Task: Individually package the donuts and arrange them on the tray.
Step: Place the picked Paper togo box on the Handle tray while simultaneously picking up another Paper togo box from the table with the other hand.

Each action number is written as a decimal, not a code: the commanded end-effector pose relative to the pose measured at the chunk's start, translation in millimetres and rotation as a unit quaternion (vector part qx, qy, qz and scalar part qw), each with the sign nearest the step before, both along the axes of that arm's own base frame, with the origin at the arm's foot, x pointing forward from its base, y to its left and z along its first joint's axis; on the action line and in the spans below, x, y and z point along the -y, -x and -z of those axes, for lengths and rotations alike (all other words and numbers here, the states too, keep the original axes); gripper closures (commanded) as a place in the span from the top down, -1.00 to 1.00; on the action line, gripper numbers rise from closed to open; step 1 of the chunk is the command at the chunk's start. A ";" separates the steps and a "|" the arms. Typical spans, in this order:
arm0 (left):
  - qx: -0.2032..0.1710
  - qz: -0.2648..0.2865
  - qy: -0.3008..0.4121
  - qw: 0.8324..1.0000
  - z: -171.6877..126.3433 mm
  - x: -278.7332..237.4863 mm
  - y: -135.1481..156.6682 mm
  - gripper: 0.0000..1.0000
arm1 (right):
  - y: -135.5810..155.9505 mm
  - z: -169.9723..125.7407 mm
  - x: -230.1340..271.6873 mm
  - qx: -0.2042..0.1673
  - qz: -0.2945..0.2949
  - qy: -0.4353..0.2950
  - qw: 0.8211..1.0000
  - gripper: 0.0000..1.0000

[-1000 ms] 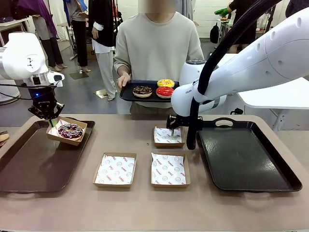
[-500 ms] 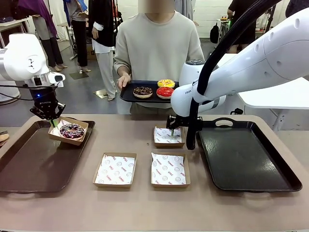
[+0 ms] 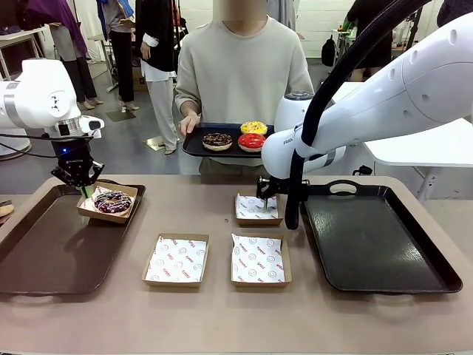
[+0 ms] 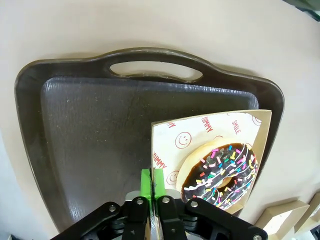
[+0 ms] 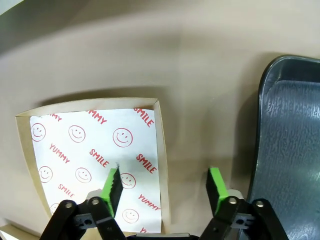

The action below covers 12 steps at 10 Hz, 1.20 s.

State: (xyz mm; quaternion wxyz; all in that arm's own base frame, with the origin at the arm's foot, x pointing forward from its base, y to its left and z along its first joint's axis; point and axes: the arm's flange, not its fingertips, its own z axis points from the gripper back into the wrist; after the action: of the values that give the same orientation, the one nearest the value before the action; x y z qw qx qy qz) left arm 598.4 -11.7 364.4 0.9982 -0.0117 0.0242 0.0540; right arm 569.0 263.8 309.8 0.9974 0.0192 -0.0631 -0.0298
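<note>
Tan table (image 3: 222, 318), busy room behind it with people standing about. Nearest the robot, two spare boxes (image 3: 176, 259) sat side by side, paper-lined, between a brown tray (image 3: 37, 259) and a black tray (image 3: 384, 255).

The left gripper (image 3: 83, 191) was closed, its green pads (image 4: 146, 181) pinching one wall of the donut box (image 3: 122, 215). The sprinkled donut (image 3: 112, 201) lay in that box just past the fingertips, over the brown tray's far corner. Couldn't tell if the box rested there or hung.

The right gripper (image 3: 264, 198) stood open with pads wide, straddling a side wall of the empty box (image 3: 251, 214). One pad (image 5: 111, 182) was over the printed paper, the other over bare table, with the black tray just beside it.

Well beyond that gripper, a person (image 3: 240, 66) held a small tray (image 3: 194, 146) with a chocolate donut (image 3: 218, 139), a red donut (image 3: 252, 140) and a yellow donut (image 3: 254, 127).

The wrist views made both jaw states plain. The front view left the pads too small to judge but gave the whole table layout.
</note>
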 end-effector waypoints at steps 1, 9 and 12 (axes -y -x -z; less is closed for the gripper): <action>-0.003 0.009 -0.005 1.000 -4.4 0.9 -5.3 0.11 | -4.3 1.1 -3.8 0.004 0.015 -0.009 1.000 -0.66; -0.010 0.007 0.003 1.000 -4.9 -1.8 -4.9 1.00 | -5.3 2.4 -2.9 0.008 0.033 0.004 0.999 -1.00; -0.011 0.005 0.014 1.000 -8.5 -5.3 -2.5 1.00 | -4.5 1.0 -5.4 0.011 0.034 0.010 0.999 -1.00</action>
State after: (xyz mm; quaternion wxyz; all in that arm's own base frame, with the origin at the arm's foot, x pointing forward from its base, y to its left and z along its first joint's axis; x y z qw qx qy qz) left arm 599.9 -9.9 366.0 0.9980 -0.0135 0.0298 0.0541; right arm 570.2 263.7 310.9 0.9965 0.0170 -0.0670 -0.0479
